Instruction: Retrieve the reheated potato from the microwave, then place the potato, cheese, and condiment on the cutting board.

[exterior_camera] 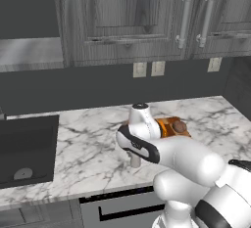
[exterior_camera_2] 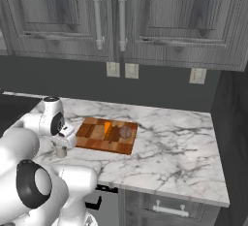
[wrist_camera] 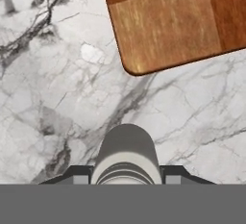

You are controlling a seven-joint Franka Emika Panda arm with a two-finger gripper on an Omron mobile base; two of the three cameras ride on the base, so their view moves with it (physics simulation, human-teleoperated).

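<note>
Gripper point(wrist_camera: 126, 179) closed around shaker point(wrist_camera: 126, 158), standing on counter point(wrist_camera: 48, 98) just left of board point(wrist_camera: 168, 26). Risk: grip near cap, bottle may tip on lifting.

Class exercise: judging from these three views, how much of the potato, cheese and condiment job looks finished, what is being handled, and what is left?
Looks done: the potato and an orange cheese piece lie on the cutting board. In hand: the gripper has its jaws around the condiment, which stands on the counter beside the board. Left: lift it and set it on the board.
</note>
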